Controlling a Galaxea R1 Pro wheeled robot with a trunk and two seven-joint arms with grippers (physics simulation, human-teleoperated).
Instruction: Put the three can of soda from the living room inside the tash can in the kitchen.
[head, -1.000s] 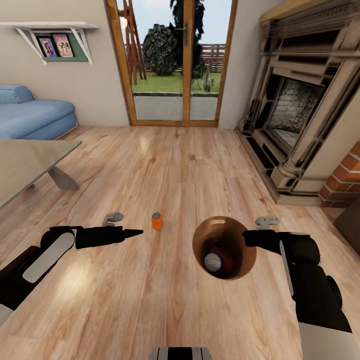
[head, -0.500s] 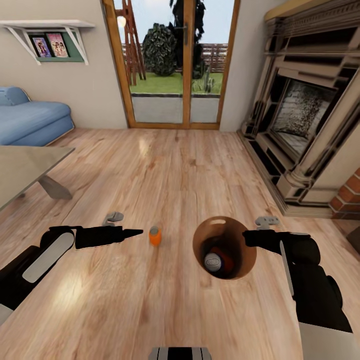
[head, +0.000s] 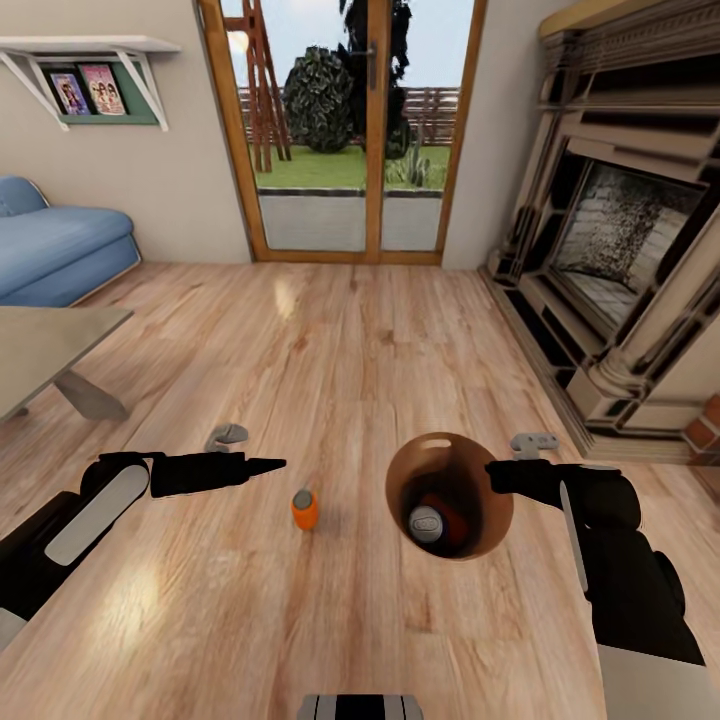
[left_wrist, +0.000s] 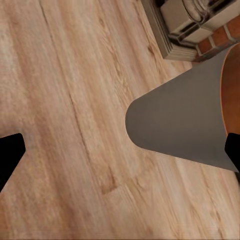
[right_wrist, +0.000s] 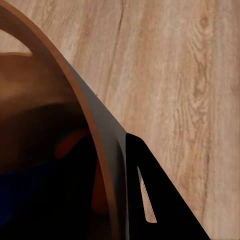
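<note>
Head view: right fingers (head: 497, 474) pinch the tash can (head: 449, 496) rim; left fingers (head: 268, 464) parted, empty.

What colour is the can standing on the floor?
Bright orange with a grey top, the can of soda shows best in the head view.

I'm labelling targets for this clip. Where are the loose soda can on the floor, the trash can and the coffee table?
loose soda can (head: 305, 510), head view, orange side.
trash can (head: 494, 532), head view, coppery rim.
coffee table (head: 45, 345), head view, bare top.
</note>
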